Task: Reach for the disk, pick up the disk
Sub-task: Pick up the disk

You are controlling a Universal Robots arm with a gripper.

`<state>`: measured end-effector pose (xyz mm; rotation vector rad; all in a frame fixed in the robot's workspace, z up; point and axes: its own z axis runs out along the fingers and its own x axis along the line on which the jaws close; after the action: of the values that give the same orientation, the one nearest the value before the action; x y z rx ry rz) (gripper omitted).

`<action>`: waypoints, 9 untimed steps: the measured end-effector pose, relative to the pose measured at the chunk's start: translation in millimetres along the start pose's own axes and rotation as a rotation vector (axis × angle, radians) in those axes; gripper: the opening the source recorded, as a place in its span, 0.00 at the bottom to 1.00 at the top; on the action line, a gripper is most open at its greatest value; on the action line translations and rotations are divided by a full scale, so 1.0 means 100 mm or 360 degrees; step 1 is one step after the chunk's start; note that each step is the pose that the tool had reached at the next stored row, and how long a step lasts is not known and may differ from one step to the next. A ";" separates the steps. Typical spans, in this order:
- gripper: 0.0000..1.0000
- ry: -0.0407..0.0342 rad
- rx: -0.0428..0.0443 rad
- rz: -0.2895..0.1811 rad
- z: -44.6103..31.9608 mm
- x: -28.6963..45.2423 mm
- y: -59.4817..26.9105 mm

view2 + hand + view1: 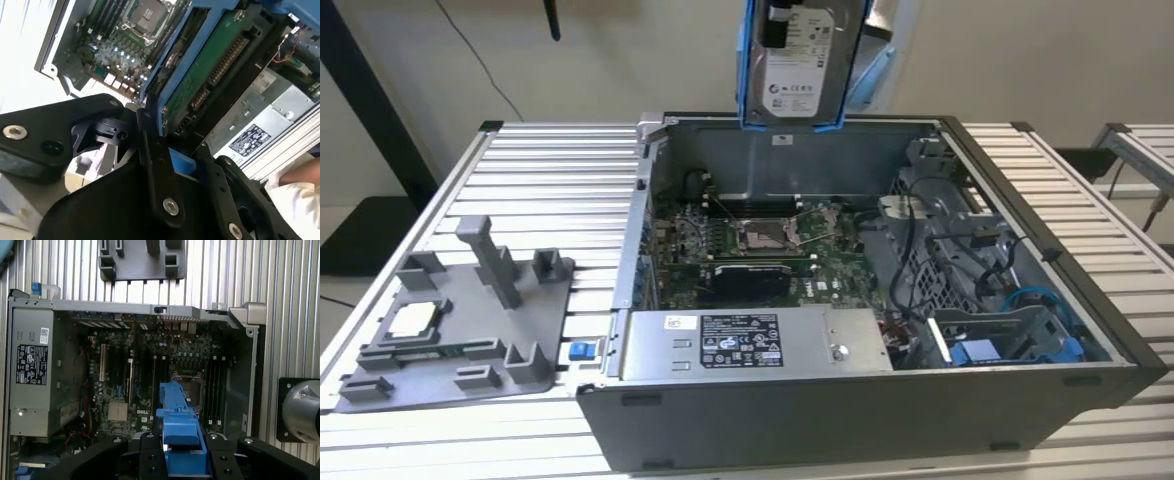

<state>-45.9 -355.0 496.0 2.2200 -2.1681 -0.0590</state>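
Count: one disk [801, 62]; one open computer case [881, 400]
Disk: upright above case, long axis vertical
Pincer [181, 452]: clamped on disk's blue bracket

Little here can actually be read. A white printed label [795, 95] is seen on the disk [803, 50], but its print is too small to be made out. A black label [739, 341] and a small white sticker [680, 322] are stuck on the grey box [854, 340]. Both are caught in the first wrist view too, equally illegible.

Blue-framed disk [179, 430] in gripper [180, 460]
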 end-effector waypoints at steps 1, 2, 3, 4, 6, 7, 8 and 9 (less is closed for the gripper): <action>0.00 0.0000 -0.0001 0.0000 -0.003 0.001 -0.048; 0.00 0.0000 -0.0001 0.0000 -0.005 0.002 -0.092; 0.00 0.0000 -0.0002 0.0000 -0.008 0.003 -0.133; 0.00 0.0000 -0.0002 0.0000 -0.010 0.004 -0.178; 0.00 0.0000 -0.0003 0.0000 -0.014 0.007 -0.263; 0.00 0.0000 -0.0004 0.0000 -0.016 0.008 -0.304; 0.00 0.0000 -0.0004 0.0000 -0.018 0.009 -0.344; 0.00 0.0000 -0.0005 0.0000 -0.021 0.009 -0.388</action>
<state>-7.0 -355.1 496.0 2.2185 -2.1665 -0.0624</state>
